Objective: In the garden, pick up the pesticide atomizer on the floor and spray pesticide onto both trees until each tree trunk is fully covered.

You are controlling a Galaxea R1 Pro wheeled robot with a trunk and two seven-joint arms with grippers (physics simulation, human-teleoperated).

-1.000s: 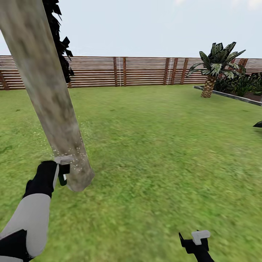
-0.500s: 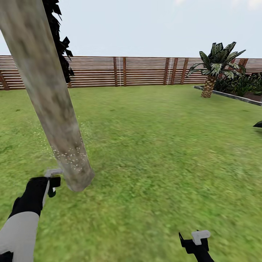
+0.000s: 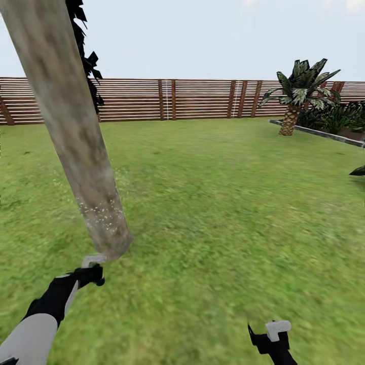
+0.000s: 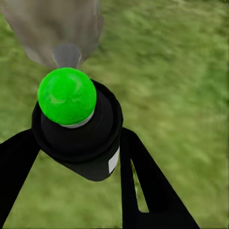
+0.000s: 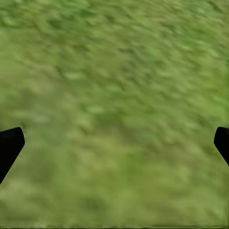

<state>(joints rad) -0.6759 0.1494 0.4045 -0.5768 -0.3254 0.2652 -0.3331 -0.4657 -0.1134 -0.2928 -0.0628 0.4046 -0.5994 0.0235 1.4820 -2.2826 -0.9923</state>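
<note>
Atomizer, label unreadable, gripped in left tool near trunk; right tool spread empty.

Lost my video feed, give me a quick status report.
Left gripper shut on atomizer, aimed at trunk base. Right gripper open over grass. Nothing in the way.

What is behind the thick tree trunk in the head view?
Behind the trunk you see black foliage at its right edge, the slat fence and lawn. The trunk covers that dark tree's stem and part of the fence.
</note>
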